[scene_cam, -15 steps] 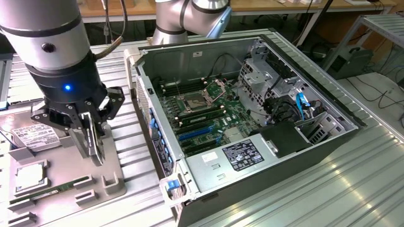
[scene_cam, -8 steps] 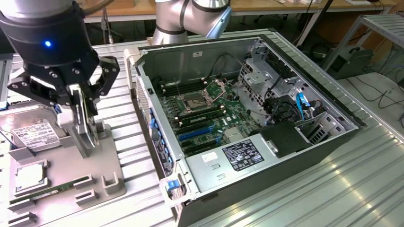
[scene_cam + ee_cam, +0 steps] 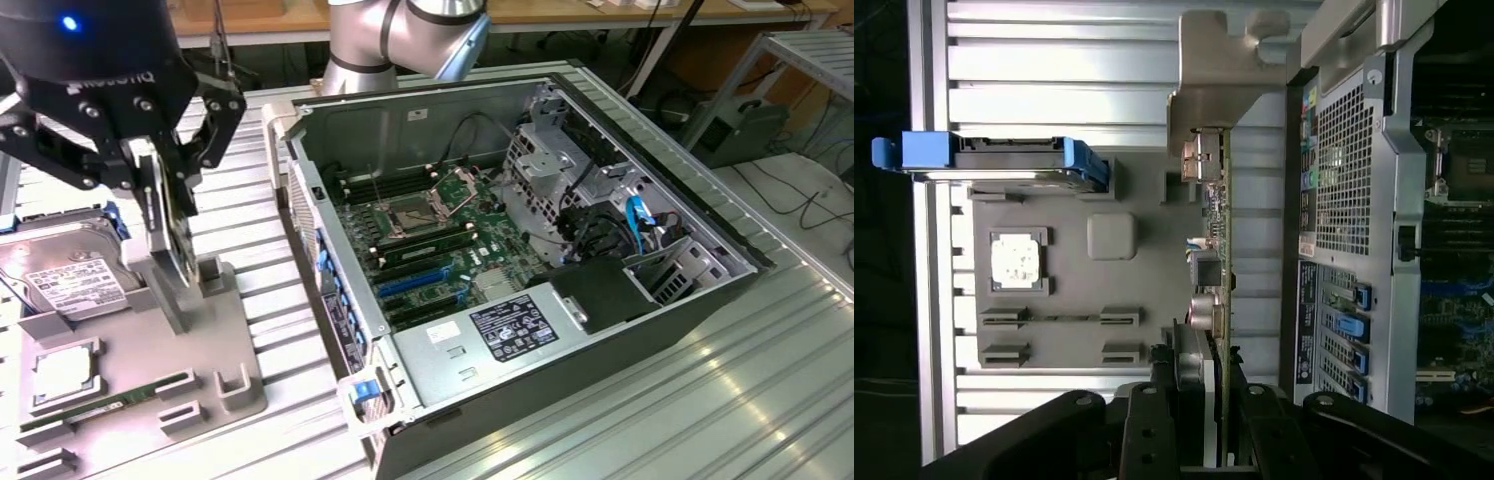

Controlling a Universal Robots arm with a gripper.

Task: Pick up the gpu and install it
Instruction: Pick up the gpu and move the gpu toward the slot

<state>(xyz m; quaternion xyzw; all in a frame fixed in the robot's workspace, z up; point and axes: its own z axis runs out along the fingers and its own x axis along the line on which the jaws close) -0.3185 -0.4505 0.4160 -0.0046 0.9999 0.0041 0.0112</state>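
Gripper [image 3: 1204,385] hid one end of the gpu [image 3: 1216,240]; hard drive [image 3: 78,283] was cut off at exterior view's left edge.

The gpu [image 3: 171,235] is a thin green board with a silver end bracket. It stands upright on edge, clamped in the gripper [image 3: 171,160], over the grey tray [image 3: 134,350], at the exterior view's left of the case [image 3: 400,120].
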